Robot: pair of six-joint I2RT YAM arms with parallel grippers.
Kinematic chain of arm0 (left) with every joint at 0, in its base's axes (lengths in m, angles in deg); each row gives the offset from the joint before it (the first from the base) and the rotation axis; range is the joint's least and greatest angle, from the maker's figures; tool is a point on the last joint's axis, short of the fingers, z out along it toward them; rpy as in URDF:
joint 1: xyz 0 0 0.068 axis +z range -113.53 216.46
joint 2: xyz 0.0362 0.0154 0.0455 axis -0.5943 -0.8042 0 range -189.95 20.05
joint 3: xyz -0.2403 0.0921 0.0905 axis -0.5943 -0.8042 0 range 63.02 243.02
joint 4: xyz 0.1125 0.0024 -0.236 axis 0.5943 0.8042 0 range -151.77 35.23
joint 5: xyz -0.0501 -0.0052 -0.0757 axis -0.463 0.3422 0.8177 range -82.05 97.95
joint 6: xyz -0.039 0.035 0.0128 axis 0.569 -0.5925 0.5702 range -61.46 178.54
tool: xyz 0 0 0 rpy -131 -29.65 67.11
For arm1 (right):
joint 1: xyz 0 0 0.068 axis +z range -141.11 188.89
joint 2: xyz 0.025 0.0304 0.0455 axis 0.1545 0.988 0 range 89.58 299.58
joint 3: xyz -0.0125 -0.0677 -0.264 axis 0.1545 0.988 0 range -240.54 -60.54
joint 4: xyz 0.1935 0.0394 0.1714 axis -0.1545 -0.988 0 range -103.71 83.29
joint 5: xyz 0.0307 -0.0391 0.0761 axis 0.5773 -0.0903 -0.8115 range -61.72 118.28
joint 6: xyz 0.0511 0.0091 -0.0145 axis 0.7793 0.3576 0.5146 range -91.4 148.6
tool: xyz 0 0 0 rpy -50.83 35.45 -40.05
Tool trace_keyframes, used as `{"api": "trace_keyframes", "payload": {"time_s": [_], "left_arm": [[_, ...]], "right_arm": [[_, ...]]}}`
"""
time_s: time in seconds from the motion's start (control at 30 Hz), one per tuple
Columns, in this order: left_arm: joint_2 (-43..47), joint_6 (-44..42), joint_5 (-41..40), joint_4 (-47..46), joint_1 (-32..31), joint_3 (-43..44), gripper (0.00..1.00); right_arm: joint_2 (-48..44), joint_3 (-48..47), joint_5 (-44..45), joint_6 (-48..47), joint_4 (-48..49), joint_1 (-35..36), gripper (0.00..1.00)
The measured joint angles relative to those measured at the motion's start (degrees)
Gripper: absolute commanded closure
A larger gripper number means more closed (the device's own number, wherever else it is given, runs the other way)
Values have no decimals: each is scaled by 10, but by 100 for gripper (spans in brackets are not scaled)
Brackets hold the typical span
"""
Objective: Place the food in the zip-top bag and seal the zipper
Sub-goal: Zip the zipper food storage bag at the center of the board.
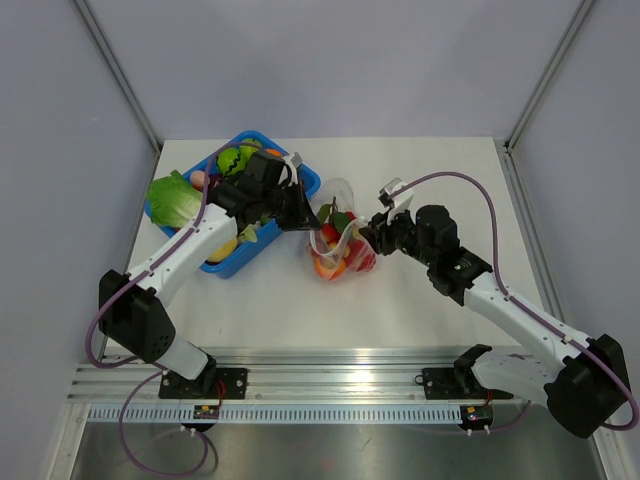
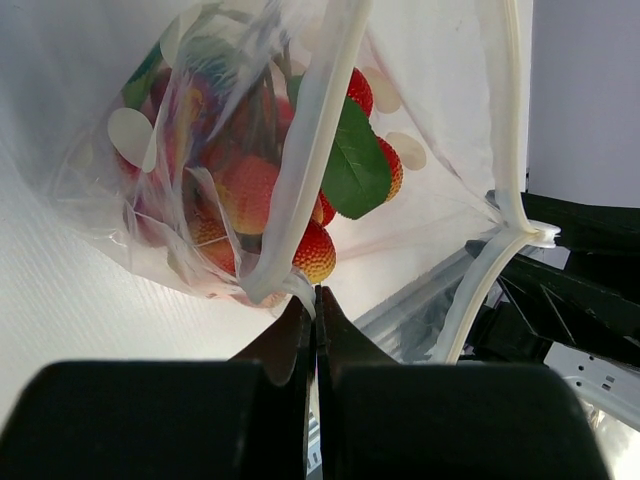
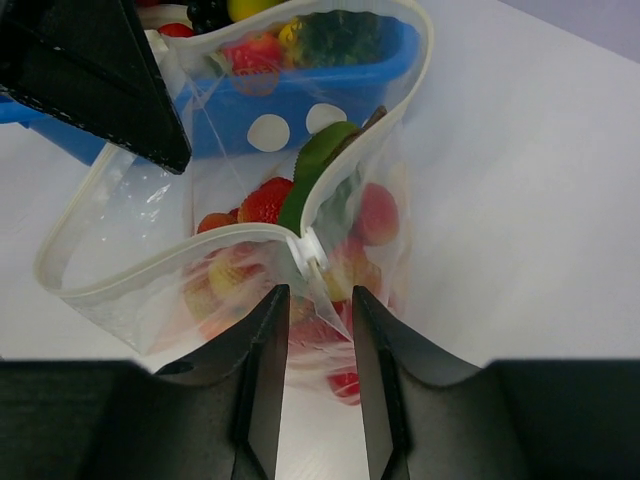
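The zip-top bag (image 1: 340,240) stands open-mouthed at the table's middle, holding red, orange and green food (image 2: 315,252). My left gripper (image 1: 308,222) is shut on the left end of the bag's whitish zipper (image 2: 320,130), with the strip pinched at the fingertips of that gripper (image 2: 316,292). My right gripper (image 1: 375,232) is at the bag's right end. In the right wrist view the jaws of this gripper (image 3: 318,292) stand apart, with the zipper's (image 3: 180,250) end tab and the clear side seam just ahead of and between them, unpinched. Lychees (image 3: 265,203) show through the film.
A blue bin (image 1: 306,180) with more toy food sits behind the left gripper, and a green lettuce (image 1: 175,198) lies at its left edge. The bin (image 3: 330,85) is just left of the bag. An aluminium rail (image 1: 330,380) runs along the near edge.
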Motion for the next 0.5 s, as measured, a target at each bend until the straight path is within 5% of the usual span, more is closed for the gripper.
{"api": "trace_keyframes", "payload": {"time_s": [0.17, 0.5], "left_arm": [[0, 0, 3, -7, 0, -3, 100], [1, 0, 7, -7, 0, -9, 100]], "right_arm": [[7, 0, -17, 1, 21, 0, 66], [22, 0, -25, 5, 51, 0, 100]]}}
